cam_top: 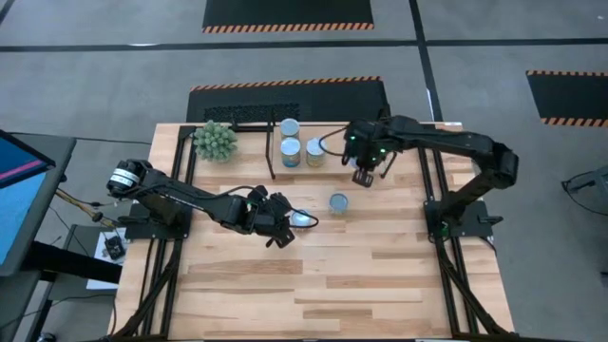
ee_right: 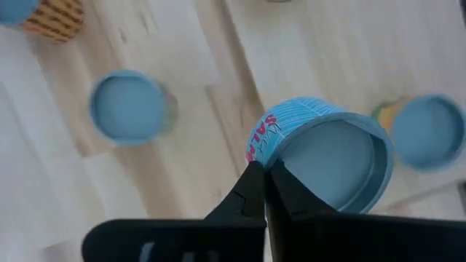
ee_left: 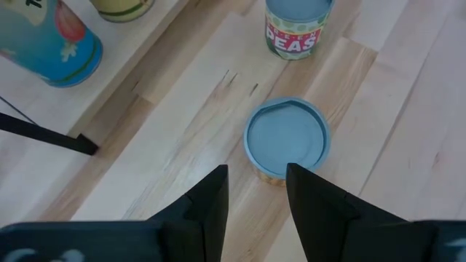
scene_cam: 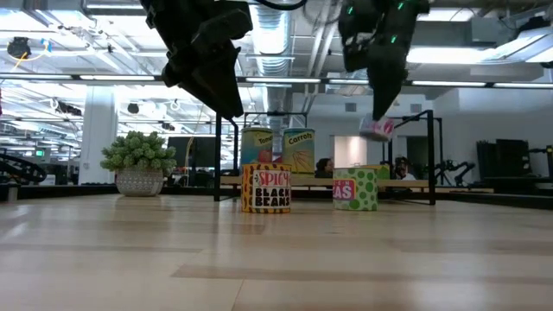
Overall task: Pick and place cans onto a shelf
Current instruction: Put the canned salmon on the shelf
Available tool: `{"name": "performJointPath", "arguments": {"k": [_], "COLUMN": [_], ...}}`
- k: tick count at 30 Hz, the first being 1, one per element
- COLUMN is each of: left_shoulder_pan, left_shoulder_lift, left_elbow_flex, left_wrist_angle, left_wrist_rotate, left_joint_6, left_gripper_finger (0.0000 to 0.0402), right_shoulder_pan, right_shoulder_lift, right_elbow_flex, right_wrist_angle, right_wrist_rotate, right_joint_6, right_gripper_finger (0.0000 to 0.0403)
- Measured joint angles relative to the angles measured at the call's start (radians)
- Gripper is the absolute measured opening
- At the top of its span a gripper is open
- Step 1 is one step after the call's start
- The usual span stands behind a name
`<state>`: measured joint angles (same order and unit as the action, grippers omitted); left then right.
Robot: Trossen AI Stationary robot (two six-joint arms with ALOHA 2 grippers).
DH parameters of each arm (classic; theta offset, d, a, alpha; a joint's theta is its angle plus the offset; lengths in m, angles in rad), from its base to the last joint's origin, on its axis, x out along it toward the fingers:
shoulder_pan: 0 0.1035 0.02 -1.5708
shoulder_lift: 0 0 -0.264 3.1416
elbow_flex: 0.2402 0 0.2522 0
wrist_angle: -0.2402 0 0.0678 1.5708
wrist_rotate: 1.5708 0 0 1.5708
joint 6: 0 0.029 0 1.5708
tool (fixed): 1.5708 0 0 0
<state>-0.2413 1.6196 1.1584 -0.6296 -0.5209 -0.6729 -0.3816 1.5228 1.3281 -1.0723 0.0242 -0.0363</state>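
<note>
High view: straight down over the whole table (cam_top: 332, 275), both arms in frame.
Low view: table-top level, facing across into the room.
Left wrist: close, looking down on the peas can (ee_left: 295, 29), shared with the low view (scene_cam: 356, 188).
Right wrist: close, downward.

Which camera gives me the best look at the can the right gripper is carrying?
The right wrist view: the blue-labelled can is large in it, its rim pinched by the right gripper. The low view shows it hanging small and tilted above the table. The high view hides it under the gripper. The left wrist view misses it.
</note>
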Motion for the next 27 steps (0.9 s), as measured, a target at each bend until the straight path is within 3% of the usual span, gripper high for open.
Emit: {"name": "performJointPath", "arguments": {"k": [8,16,27], "left_shoulder_pan": [0.001,0.001,0.001], "left_shoulder_lift": [0.000,0.000,0.000], "left_elbow_flex": [0.000,0.000,0.000], "left_wrist_angle": [0.002,0.001,0.001], "left_wrist_rotate": [0.001,0.002,0.002], "left_joint_6": [-0.012,-0.012,-0.012], "left_gripper_finger": [0.0128,0.0128,0.0128], "right_shoulder_pan": [-0.037,-0.080,-0.142], "right_shoulder_lift": [0.128,0.227,0.249], "right_elbow_flex": [-0.005,-0.004,-0.003], "right_wrist_angle": [-0.026,-0.054,-0.029], "right_wrist_rotate": [0.001,0.005,0.032], "right_joint_6": [-0.176,-0.194,-0.202], "right_gripper_finger": [0.0009,0.0007,0.0007]}}
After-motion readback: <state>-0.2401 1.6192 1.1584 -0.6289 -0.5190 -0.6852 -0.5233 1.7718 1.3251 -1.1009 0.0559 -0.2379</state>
